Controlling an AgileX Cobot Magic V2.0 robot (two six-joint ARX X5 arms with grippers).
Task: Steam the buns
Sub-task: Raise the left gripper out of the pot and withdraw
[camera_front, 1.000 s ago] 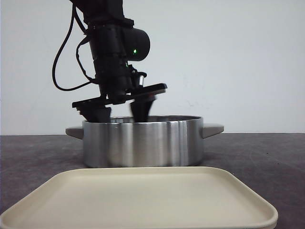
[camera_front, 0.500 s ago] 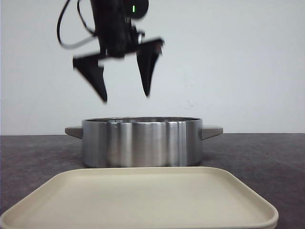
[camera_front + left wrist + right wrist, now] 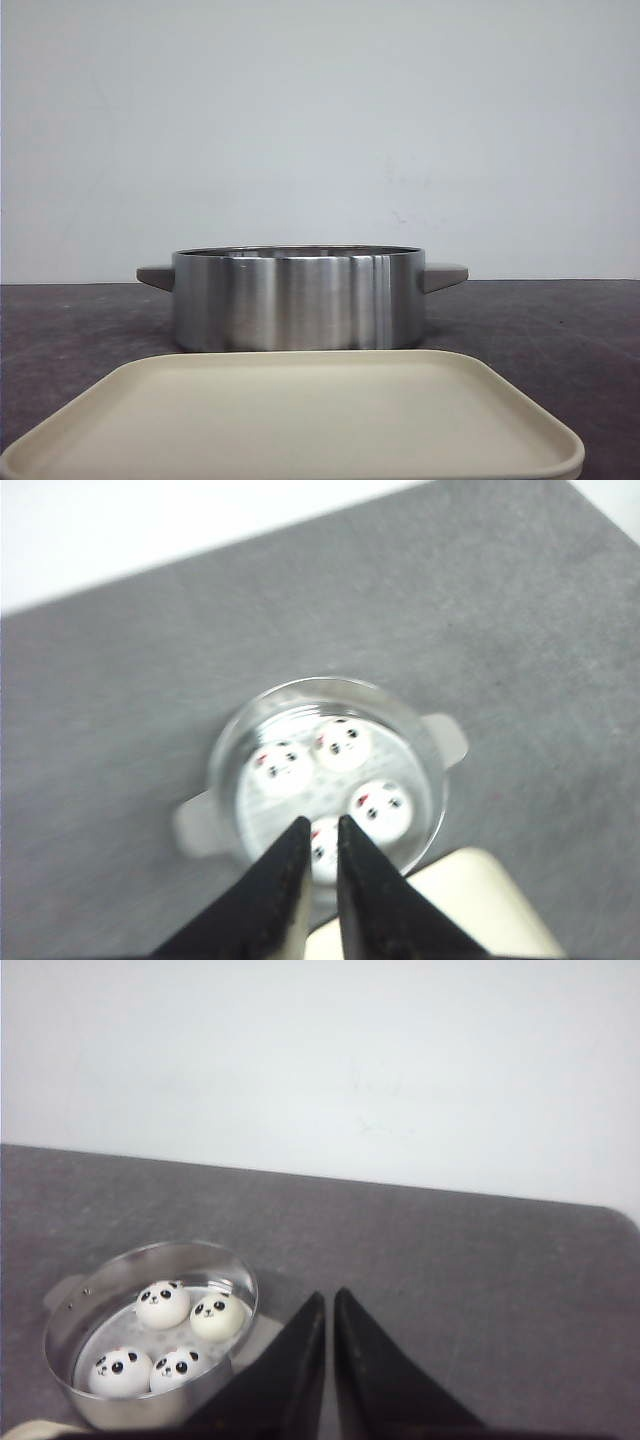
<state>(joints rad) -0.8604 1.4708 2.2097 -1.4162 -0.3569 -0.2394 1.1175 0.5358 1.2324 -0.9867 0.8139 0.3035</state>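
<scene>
**K:** Pincer status: left pincer (image 3: 318, 880) is gone from the front view. A second ago it was dipped into the steamer pot (image 3: 298, 298), half a second ago it hung open above the rim, now nothing shows over the pot at frame centre. Its wrist view looks straight down from high up, jaws nearly closed with only a slit between them, holding nothing.

**M:** And the right one?

**K:** Right pincer (image 3: 328, 1360) looks the same: tips almost touching, empty, parked off to the side with the pot at lower left of its frame.

**M:** Buns?

**K:** All four buns (image 3: 332, 778) are inside the pot, sitting on the perforated insert, faces up. The right wrist view confirms it: four buns (image 3: 168, 1335) clustered together, none on the table (image 3: 560, 320). One is partly hidden behind the left fingertips in the left wrist view, which is blurred anyway.

**M:** Tray?

**K:** Beige tray (image 3: 300, 420) at the bottom of the front view is bare.

**M:** So loading is done?

**K:** My read: yes, that was the last drop-off and the arm has retracted. No lid is visible in any view, so whether a covering step follows I can't say.
</scene>
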